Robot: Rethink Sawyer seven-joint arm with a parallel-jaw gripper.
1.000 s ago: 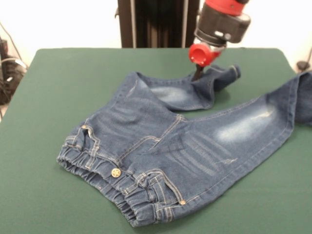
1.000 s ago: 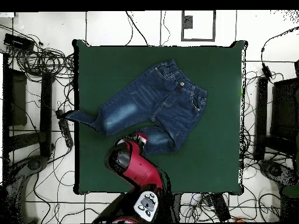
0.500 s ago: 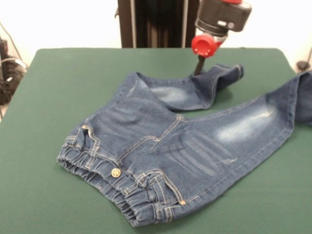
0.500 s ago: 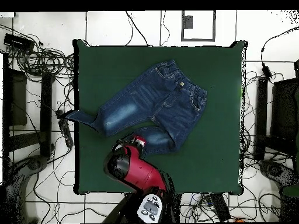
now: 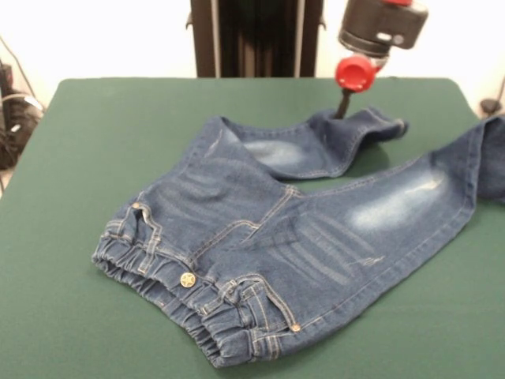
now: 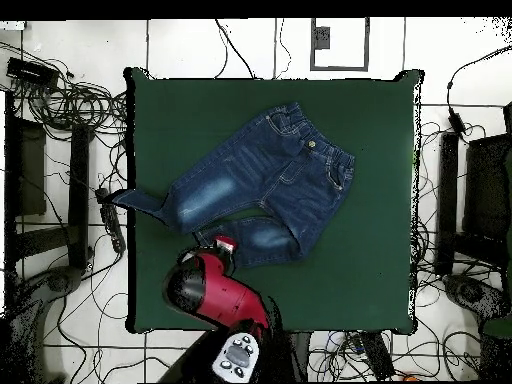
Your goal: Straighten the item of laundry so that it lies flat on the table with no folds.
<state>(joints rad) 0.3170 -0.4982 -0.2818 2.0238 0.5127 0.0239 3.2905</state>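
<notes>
On the green table, the folded jeans leg cuff seems pinched by the gripper; the denim could slip out if it is pulled.

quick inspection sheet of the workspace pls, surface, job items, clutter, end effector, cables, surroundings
surface: dark green table, bare apart from the jeans.
job's things: blue jeans, waistband toward the camera in the front view; one leg runs out over the table's edge, the other is bent back with its cuff beside the end effector; not flat yet.
clutter: nothing seen on the table.
end effector: the end effector, below a red collar, at the bent leg's cuff; shut.
cables: many loose black cables on the floor around the table.
surroundings: white tiled floor, dark equipment at both sides.
</notes>
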